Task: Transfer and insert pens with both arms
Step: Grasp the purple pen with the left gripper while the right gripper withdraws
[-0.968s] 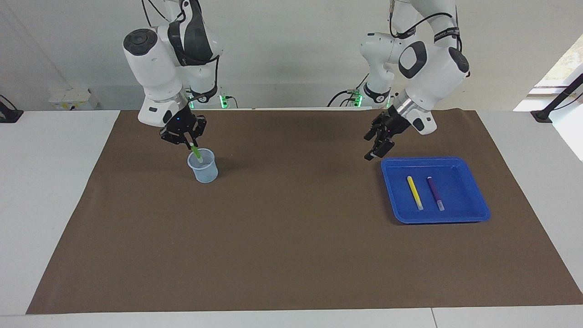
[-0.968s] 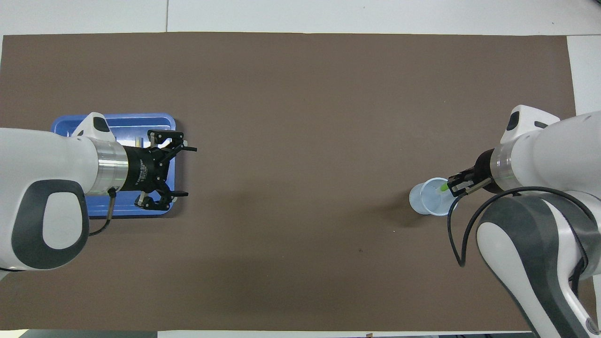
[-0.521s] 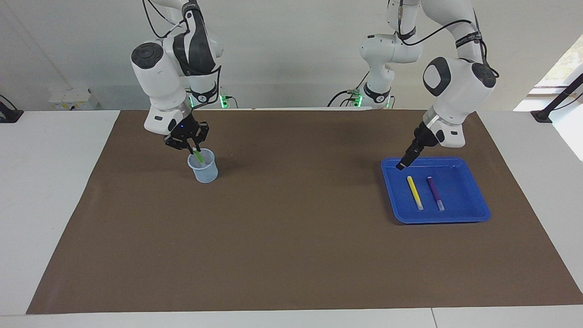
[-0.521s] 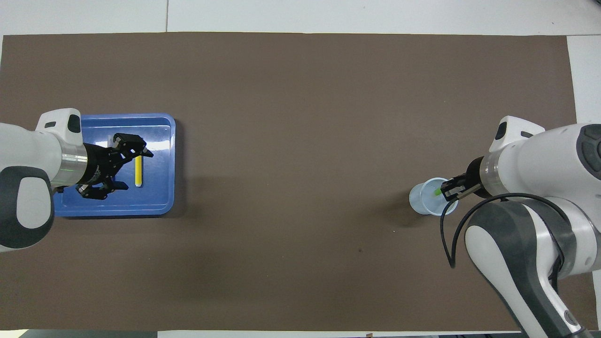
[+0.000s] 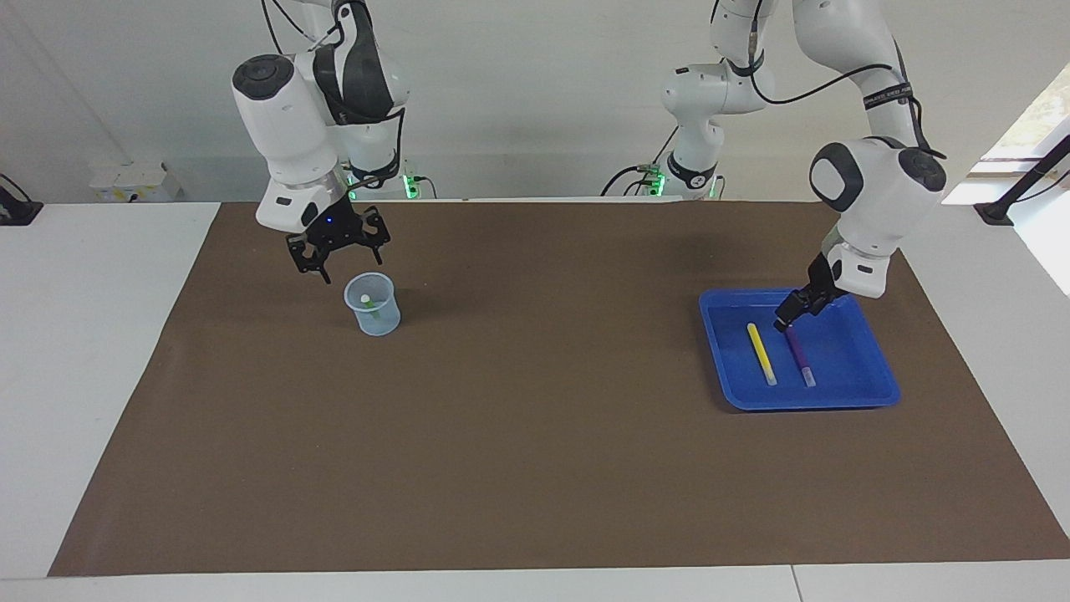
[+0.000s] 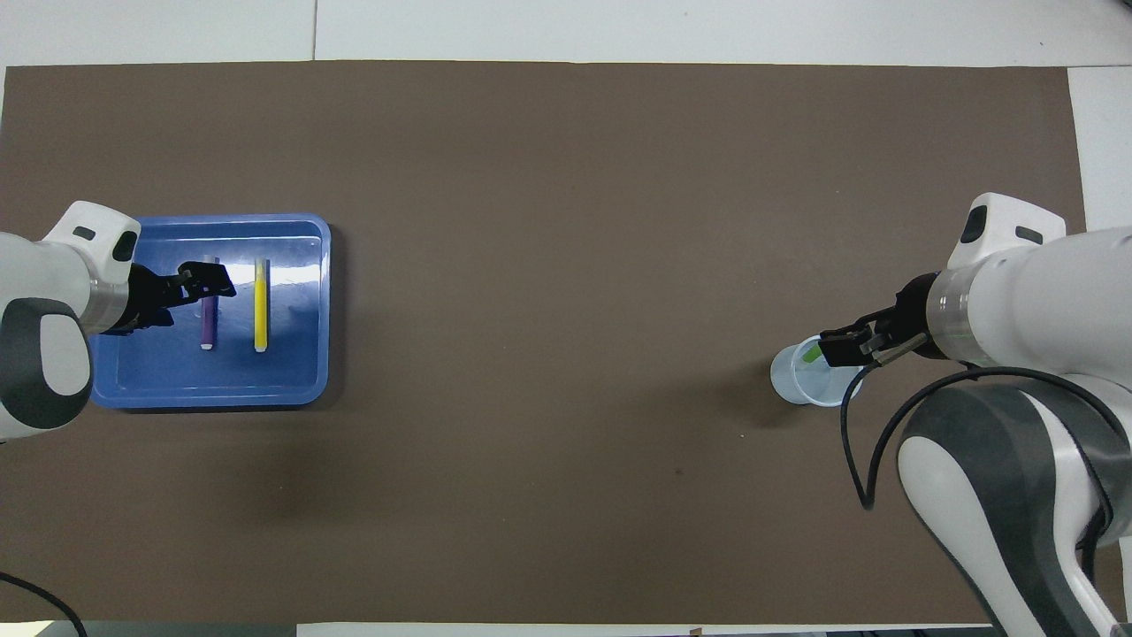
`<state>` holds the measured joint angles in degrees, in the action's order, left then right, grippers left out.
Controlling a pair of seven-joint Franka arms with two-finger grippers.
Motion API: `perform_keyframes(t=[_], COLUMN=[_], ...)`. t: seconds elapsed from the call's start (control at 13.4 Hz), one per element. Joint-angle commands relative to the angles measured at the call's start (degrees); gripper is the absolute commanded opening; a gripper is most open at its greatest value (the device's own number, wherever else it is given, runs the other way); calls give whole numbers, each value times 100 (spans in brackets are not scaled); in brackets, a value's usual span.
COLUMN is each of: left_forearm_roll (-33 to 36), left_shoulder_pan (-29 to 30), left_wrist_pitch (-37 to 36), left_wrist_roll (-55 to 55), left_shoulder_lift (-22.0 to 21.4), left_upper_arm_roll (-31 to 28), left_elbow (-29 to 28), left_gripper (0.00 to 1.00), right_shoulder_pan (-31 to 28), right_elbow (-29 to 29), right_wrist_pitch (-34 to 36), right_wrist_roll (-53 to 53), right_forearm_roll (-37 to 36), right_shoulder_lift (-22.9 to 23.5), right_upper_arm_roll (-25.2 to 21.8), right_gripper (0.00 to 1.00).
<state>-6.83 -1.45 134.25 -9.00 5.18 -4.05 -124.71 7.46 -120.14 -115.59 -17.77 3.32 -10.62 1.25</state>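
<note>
The green pen (image 5: 371, 306) stood inside the clear plastic cup (image 5: 373, 304) toward the right arm's end of the brown mat (image 5: 535, 468), its pale tip showing near the rim. Above the cup hung the right gripper (image 5: 338, 247) with its fingers spread apart and nothing between them – the pen was free of it. Toward the left arm's end of the mat sat the blue tray (image 5: 869, 386), and in it lay the yellow pen (image 5: 761, 354) and the purple pen (image 5: 799, 355), side by side but not touching, pale tips pointing away from the robots. The left gripper (image 5: 790, 318) was above the tray, over the purple pen. In the overhead view, this left gripper (image 6: 202, 279) covered part of the purple pen (image 6: 207, 320), beside the yellow pen (image 6: 261, 304); its fingers looked apart – nothing was clamped, and whether they touched the pen could not be told.
</note>
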Motion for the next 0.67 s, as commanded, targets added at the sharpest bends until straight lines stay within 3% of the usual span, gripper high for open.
perform_keyframes(t=[0.0,0.15,0.3,0.6], left_forearm_roll=[453,480,489,489], left_shoulder_pan=[267,295,303,242], left_wrist_pitch=[215,233,285,260], left_wrist_roll=[775,987,1181,1217], left_shoulder_lift=[448,790,906,1160], left_upper_arm_roll=[54,54,63,80], left_elbow=[279,552,580,746], left_gripper=[100,100,100,85], right_shoulder_pan=[9,9,88,868], right_elbow=[384,552,562,553], right_wrist_pitch=[159,169,160,-339], right_wrist_roll=[1,298,1288,3496], right_forearm_roll=[779,1554,2379,3341], right_shoulder_lift=[6,86,77,77], right_upper_arm_roll=[16,16,25,25], right_gripper=[100,100,100,100])
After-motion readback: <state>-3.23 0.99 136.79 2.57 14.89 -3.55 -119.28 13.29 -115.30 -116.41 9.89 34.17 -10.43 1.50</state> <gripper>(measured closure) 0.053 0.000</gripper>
